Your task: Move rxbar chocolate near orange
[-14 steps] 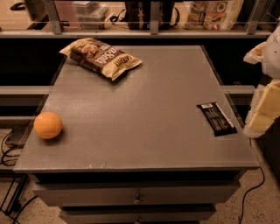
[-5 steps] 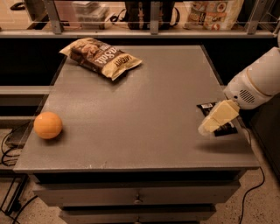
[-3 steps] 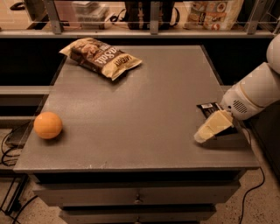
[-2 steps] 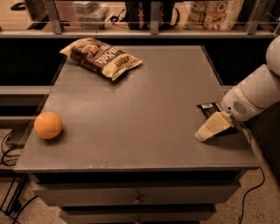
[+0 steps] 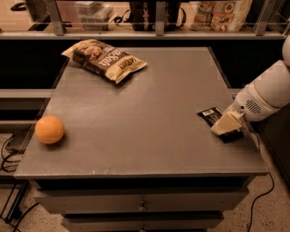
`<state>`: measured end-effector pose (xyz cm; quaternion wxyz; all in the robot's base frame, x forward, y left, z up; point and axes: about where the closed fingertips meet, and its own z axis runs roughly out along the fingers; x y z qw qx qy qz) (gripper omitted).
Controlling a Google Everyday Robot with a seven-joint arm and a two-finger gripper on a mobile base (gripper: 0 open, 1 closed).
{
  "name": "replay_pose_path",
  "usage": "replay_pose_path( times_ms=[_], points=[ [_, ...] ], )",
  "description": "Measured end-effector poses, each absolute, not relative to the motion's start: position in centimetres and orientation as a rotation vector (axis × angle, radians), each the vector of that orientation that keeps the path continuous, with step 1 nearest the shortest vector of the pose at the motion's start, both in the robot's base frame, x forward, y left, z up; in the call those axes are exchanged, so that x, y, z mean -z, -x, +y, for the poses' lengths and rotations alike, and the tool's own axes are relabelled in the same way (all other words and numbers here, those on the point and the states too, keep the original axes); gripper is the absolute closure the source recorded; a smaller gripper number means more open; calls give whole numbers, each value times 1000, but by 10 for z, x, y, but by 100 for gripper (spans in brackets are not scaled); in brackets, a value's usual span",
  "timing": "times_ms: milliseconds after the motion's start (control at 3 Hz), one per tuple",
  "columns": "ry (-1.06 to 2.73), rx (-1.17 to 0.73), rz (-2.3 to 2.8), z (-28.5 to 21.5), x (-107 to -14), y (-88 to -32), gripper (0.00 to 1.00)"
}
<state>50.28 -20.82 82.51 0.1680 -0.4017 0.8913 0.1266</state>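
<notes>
The rxbar chocolate is a flat black wrapper lying near the right edge of the grey table. My gripper comes in from the right on a white arm and sits low over the bar's near half, covering it. The orange rests far across the table near the left edge, well apart from the bar and the gripper.
A brown-and-tan snack bag lies at the back left of the table. A shelf rail with packages runs behind the table. Drawers sit below the front edge. Cables lie on the floor at left and right.
My gripper has come in from the right and dropped down onto the bar; in the last second it has barely moved. The bar has shifted slightly; the orange and bag have stayed in place.
</notes>
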Motion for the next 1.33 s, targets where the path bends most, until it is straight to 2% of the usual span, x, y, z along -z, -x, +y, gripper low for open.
replay_pose_path(
  times_ms=[333, 1000, 1333],
  points=[
    [1143, -360, 2535, -208, -832, -503, 96],
    [1364, -209, 2305, -150, -905, -523, 100],
    [1493, -233, 2121, -105, -939, -533, 100]
  ],
)
